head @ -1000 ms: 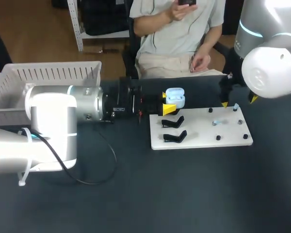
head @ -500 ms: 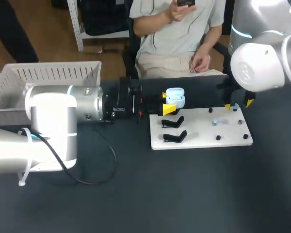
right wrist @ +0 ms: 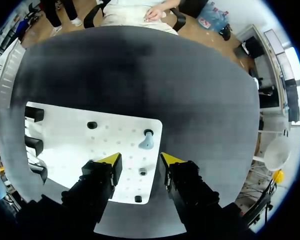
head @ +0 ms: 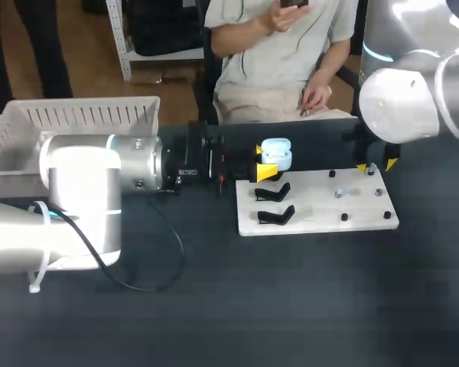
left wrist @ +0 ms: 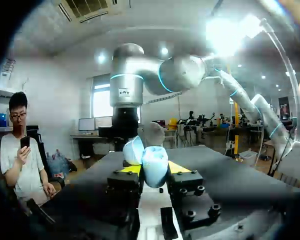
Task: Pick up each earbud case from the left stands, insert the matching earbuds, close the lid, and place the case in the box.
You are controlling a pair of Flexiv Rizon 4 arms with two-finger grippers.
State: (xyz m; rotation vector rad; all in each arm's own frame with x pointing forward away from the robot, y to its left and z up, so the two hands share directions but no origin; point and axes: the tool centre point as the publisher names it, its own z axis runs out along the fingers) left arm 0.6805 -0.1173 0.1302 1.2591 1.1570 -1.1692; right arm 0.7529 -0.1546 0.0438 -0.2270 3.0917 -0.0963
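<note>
My left gripper point(head: 266, 164) is shut on a light blue earbud case point(head: 276, 153) with its lid up, held level over the far left corner of the white board point(head: 314, 218). In the left wrist view the case point(left wrist: 153, 165) sits between the yellow fingertips point(left wrist: 131, 169). My right gripper point(head: 375, 165) hangs over the board's far right corner. Its fingers stand open on either side of a pale blue earbud point(right wrist: 147, 140), which stands just ahead of the right gripper point(right wrist: 140, 160), not touched. A second earbud point(head: 339, 193) lies mid-board.
Three empty black stands point(head: 274, 191) point(head: 277, 215) line the board's left side. Small black pegs point(head: 344, 217) dot its right half. A white slatted basket point(head: 76, 118) stands at the far left behind my left arm. A black cable point(head: 164, 252) loops on the dark table.
My right arm has shifted left and settled over the far right earbud, and its fingers have drawn closer together. The left arm and the case have not moved.
</note>
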